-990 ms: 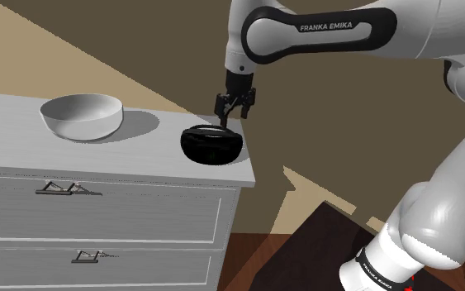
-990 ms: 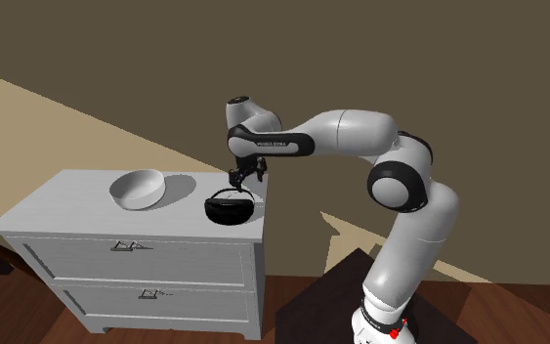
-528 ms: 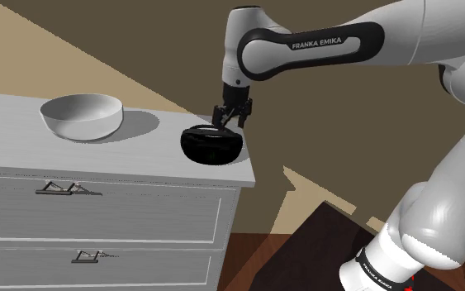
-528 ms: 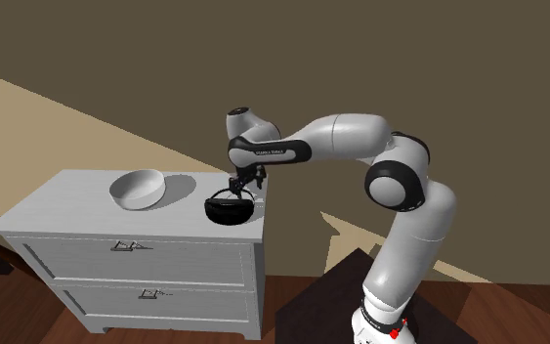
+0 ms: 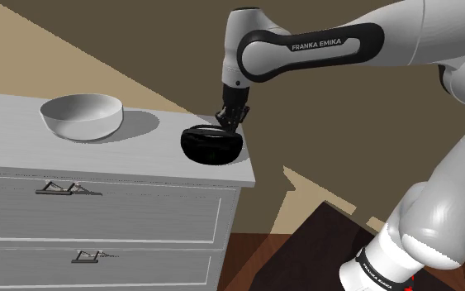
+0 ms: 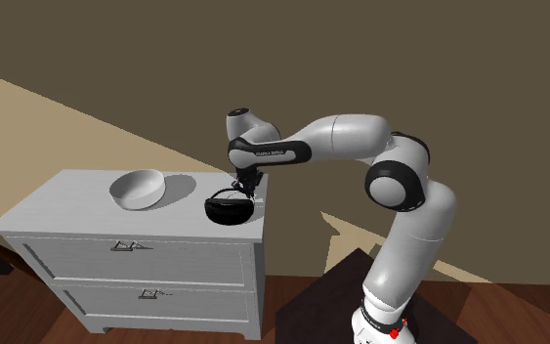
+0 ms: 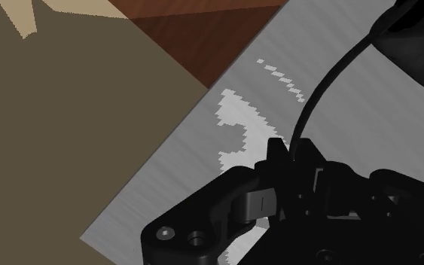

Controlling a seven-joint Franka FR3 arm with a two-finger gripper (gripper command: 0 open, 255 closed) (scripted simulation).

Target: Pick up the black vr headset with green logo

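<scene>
Apparently the hand (image 5: 231, 121) is pinched narrow on the thin rear strap of the black VR headset (image 5: 212, 147), which rests at a corner of the dresser (image 5: 24, 157) top, so the grasp looks made and only lifting remains, while the white bowl (image 5: 82, 116) farther along the dresser holds nothing.

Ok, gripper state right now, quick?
Gripper: closed on the black VR headset, fingers clasping its thin strap.

Mod. light frm left, crisp shadows
</scene>
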